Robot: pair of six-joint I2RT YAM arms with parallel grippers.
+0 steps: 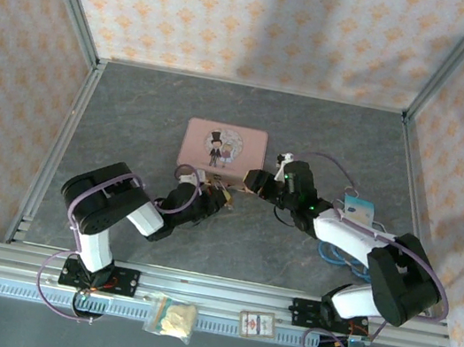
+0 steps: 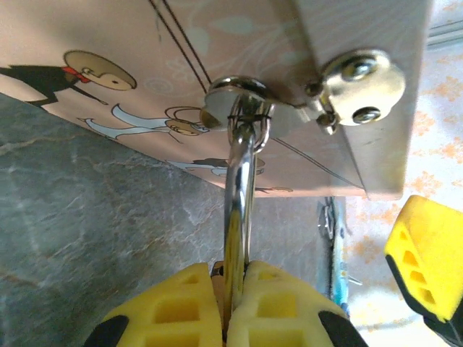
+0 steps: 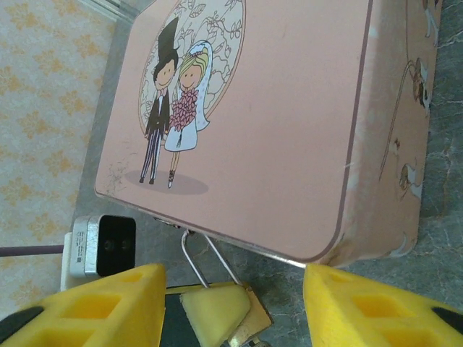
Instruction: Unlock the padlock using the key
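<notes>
The pink tin (image 1: 223,145) lies in the middle of the table. The small brass padlock (image 3: 255,318) hangs from the clasp on its front edge, its thin silvery shackle (image 2: 239,184) threaded through the ring there. My left gripper (image 2: 231,275) is shut on the padlock, and the shackle rises from between its yellow fingers (image 2: 278,303). In the top view this gripper (image 1: 213,195) sits at the tin's near edge. My right gripper (image 3: 235,278) stands open just in front of the tin (image 3: 253,123), facing the held padlock; from above it (image 1: 253,180) is by the tin's front right corner. The key is hidden.
A white tag (image 1: 355,208) and blue cable (image 1: 335,250) lie to the right beside my right arm. A small plastic bag (image 1: 173,316) and a card (image 1: 258,324) rest on the front rail. Patterned walls enclose the table.
</notes>
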